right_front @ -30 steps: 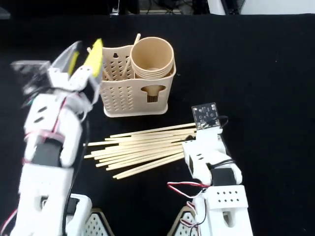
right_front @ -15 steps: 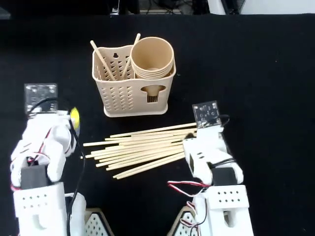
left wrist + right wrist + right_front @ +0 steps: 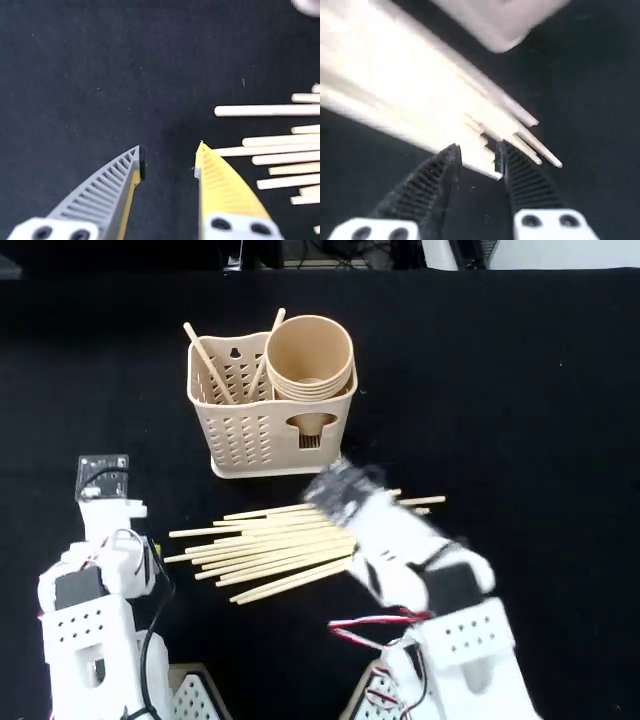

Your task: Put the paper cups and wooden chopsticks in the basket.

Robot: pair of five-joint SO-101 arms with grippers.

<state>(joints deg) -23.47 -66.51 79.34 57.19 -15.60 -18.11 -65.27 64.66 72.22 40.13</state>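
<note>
In the high view, a beige perforated plastic basket (image 3: 262, 430) stands on the black tabletop (image 3: 520, 390). A stack of tan paper cups (image 3: 310, 355) sits in one compartment, and two sticks lean in the other. A loose pile of pale wooden chopsticks (image 3: 270, 548) lies on the table just in front of the basket, between the two arms. The right arm leans over the end of the pile on its own side.

In the left wrist view, the left gripper (image 3: 170, 155) has its grey and yellow fingers partly open and holds nothing. It hangs over bare tabletop beside the stick ends.

In the right wrist view, the right gripper (image 3: 477, 149) has its black fingers parted narrowly at the pile's tips, with nothing clamped.

The sticks look light, stiff and smooth, so they are likely to roll or fan out. Pinching a few across their middle should hold better than gripping the ends.
</note>
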